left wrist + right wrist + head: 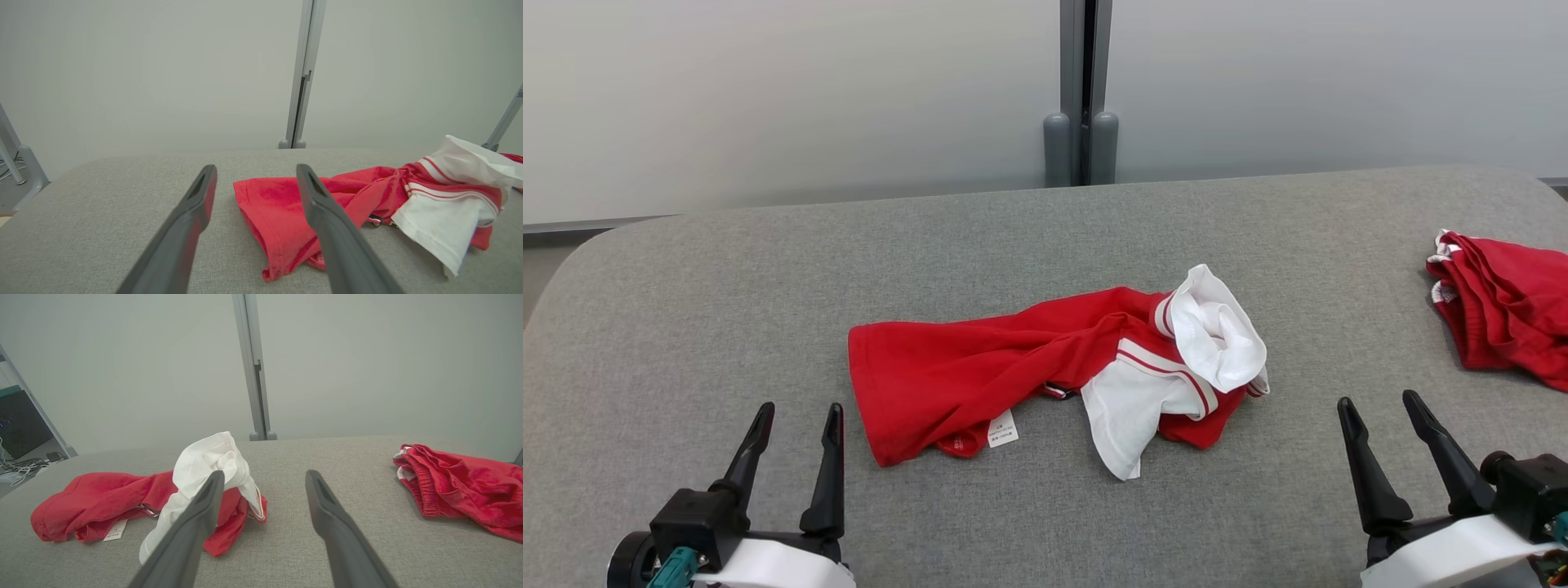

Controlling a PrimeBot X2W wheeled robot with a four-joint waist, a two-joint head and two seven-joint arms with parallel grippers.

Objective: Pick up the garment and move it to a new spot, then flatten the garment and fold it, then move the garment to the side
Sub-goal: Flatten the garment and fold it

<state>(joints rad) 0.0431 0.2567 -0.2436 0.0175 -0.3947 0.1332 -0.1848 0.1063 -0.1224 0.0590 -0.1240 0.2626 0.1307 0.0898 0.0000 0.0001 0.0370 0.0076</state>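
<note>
Crumpled red-and-white garment point(947, 367) on the grey surface point(686, 310), beyond my left jaws and right jaws, both wide and empty. A second red cloth point(1511, 310) lies far right.

Bench point(686, 327): spans left to right before the robot and carries both garments.
Garment point(947, 376): on the middle of the bench, lying crosswise. Its bunched end is to the right and its flatter end to the left.
Tag point(1003, 429): at the garment's near edge, toward its left end, lying on the bench.
Second garment point(1511, 310): on the bench at the far right, well apart from the garment.
Left gripper point(800, 407): at the bench's near left, near the garment's left end but apart from it.
Right gripper point(1376, 398): at the bench's near right. The garment's bunched end is ahead to its left, the second garment ahead to its right.
Post point(1081, 90): upright behind the bench's far edge, about midway along it.
</note>
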